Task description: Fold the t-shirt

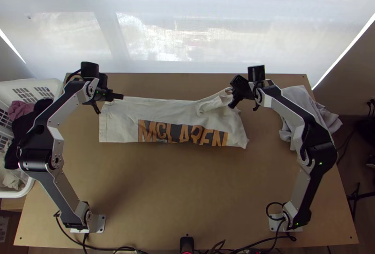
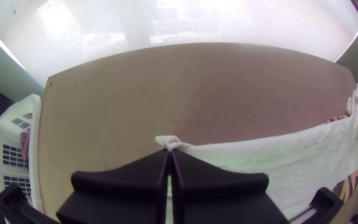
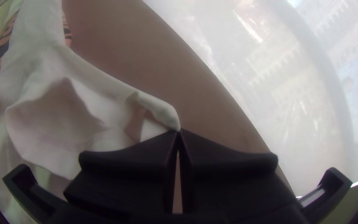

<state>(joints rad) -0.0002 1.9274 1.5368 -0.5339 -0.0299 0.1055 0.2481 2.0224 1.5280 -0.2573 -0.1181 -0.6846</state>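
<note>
The left pincer and right pincer grip the T-shirt near opposite ends of its far edge, apparently mid-fold; next comes laying it flat, then release.

Both arms are elbows-out, the left arm and right arm bowed wide of the t-shirt; left gripper pinched closed at one end of it, right gripper nipping near the other, fingers together.
</note>
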